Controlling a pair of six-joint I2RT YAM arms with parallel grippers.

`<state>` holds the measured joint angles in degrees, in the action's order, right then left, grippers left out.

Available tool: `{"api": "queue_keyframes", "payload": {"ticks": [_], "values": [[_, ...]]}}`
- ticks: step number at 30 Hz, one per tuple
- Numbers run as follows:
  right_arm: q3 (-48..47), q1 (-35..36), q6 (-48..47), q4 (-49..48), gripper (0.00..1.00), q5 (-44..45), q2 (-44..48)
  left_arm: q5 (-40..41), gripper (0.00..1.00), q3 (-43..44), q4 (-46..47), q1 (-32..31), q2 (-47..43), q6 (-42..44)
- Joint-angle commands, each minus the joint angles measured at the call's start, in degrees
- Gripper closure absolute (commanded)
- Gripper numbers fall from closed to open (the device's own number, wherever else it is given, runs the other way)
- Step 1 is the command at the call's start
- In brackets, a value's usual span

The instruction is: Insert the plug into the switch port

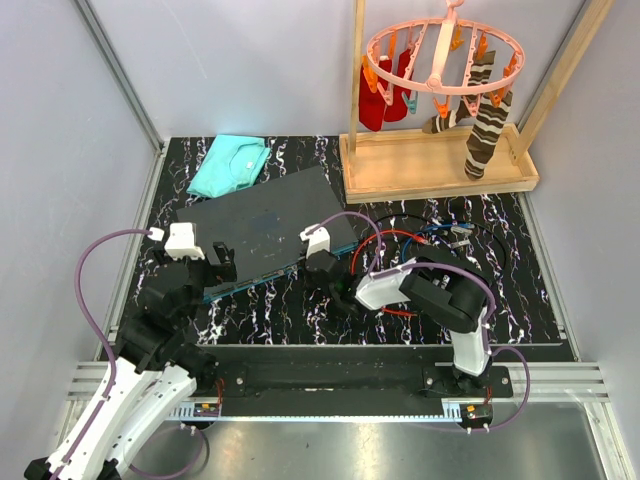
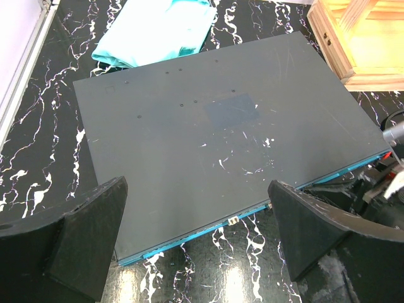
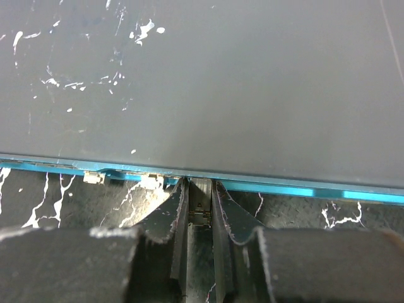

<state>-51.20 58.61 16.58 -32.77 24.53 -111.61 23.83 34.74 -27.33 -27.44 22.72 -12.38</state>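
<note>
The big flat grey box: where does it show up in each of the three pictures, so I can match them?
Top external: the switch lies slanted, centre-left on the dark marbled table, just below the teal cloth.
Left wrist: the switch fills most of the picture.
Right wrist: the switch fills the upper half.
Shared landmark: its teal-blue edge, on the side facing the arms.

Matt grey scratched switch [image 2: 208, 145], shiny black marbled counter [image 2: 38, 158], soft teal cloth [image 2: 158, 28], pale wood tray [image 1: 420, 176], pink plastic hanger [image 1: 438, 78]
</note>
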Motion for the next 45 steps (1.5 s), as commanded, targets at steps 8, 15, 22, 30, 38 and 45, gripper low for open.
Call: {"api": "queue_keyframes", "payload": {"ticks": [8, 15, 22, 30, 38, 45], "values": [[-2.16, -2.18, 1.52, -2.92, 0.44, 0.16, 5.34, -1.07, 0.01, 1.73, 2.20, -0.16, 2.58, -0.01], [3.38, -2.18, 6.44, 5.52, 0.22, -1.85, 12.90, -2.13, 0.01, 7.17, 5.35, 0.02, 13.56, -3.34], [8.39, -2.18, 12.25, 9.31, 0.41, -8.44, 16.34, -6.95, 0.01, 17.88, 13.08, 5.80, 37.43, -6.77], [8.22, -2.18, 12.78, 8.35, 0.93, -14.07, 13.79, -16.79, 0.01, 34.41, 12.40, 14.42, 64.95, -6.78], [6.82, -2.18, 12.78, 7.02, 1.00, -17.32, 8.87, -23.57, 0.01, 51.64, 7.73, 20.23, 83.44, -4.85], [5.41, -2.18, 13.13, 5.88, 1.00, -18.65, 5.62, -23.13, 0.01, 59.38, 8.00, 21.29, 93.98, -2.65]]}}
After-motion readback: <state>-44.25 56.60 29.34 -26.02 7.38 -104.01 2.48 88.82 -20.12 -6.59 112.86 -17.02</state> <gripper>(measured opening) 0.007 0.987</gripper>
